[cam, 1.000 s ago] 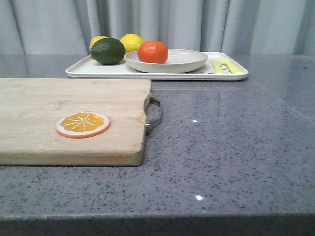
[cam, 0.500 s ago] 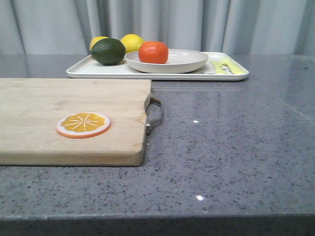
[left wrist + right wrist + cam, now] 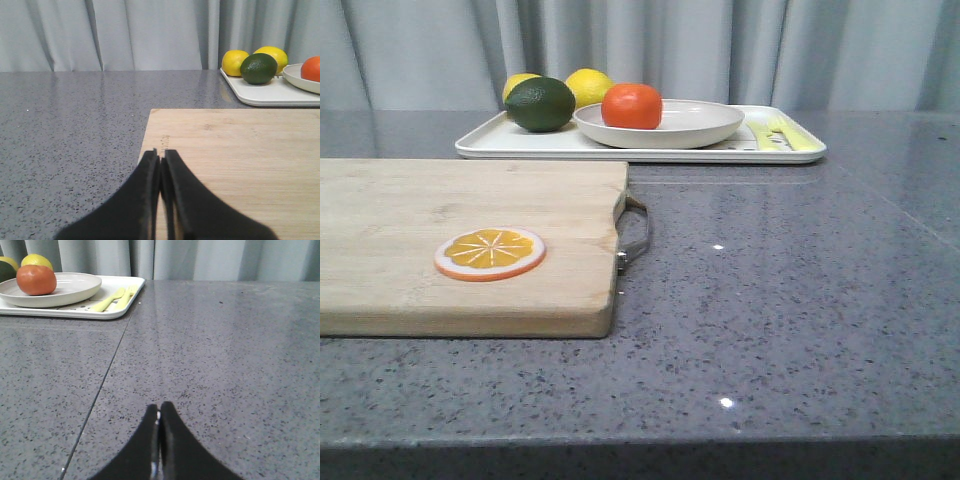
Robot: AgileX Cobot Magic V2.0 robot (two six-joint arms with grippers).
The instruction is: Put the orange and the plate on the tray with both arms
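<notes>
The orange [image 3: 631, 106] sits in the off-white plate [image 3: 700, 125], which rests on the white tray [image 3: 520, 143] at the back of the table. The left wrist view shows the orange [image 3: 312, 68], the plate [image 3: 300, 80] and the tray [image 3: 260, 92] far off; the right wrist view shows the orange [image 3: 36, 280], the plate [image 3: 70, 287] and the tray [image 3: 75, 312] too. My left gripper [image 3: 160, 156] is shut and empty over the near end of the wooden board. My right gripper [image 3: 159, 409] is shut and empty over bare table. Neither gripper shows in the front view.
A wooden cutting board [image 3: 470, 200] with a metal handle [image 3: 635, 232] lies at the front left, an orange slice disc [image 3: 489, 252] on it. On the tray are two lemons [image 3: 586, 85], a dark green fruit [image 3: 539, 104] and yellow-green cutlery [image 3: 775, 132].
</notes>
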